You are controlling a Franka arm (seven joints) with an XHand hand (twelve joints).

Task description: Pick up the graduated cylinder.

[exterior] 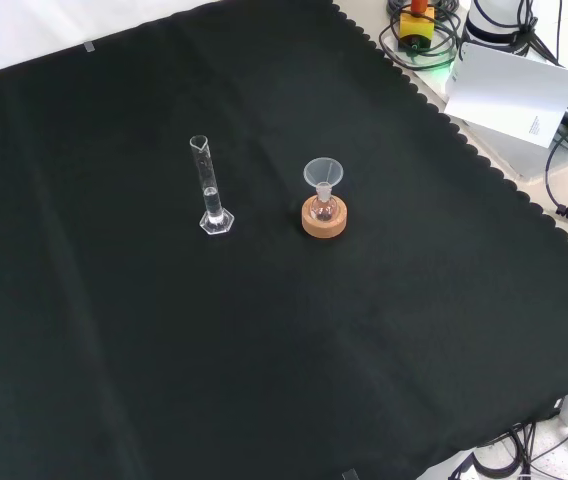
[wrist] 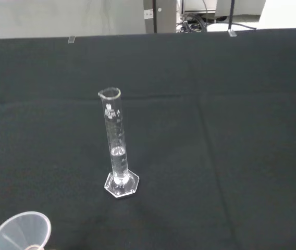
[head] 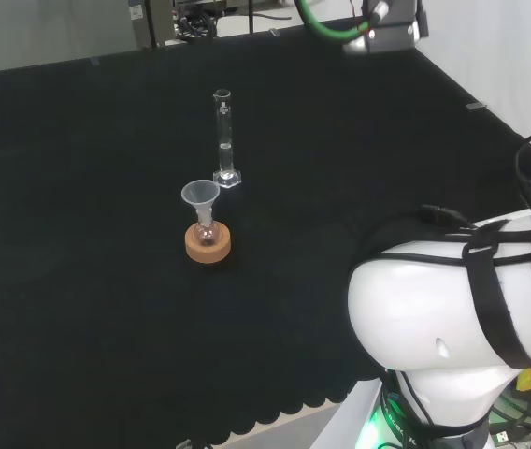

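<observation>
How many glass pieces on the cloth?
3: a tall clear glass graduated cylinder standing alone; right of it in the front view, a small flask on a cork ring, clear funnel on top.

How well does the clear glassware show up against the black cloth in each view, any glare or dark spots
Head view: the graduated cylinder reads as thin bright edges, the cork ring stands out most. Front view: even light, the funnel looks pale, no strong shadows. Wrist view: cylinder sharp with markings visible, faint creases in the black cloth.
</observation>
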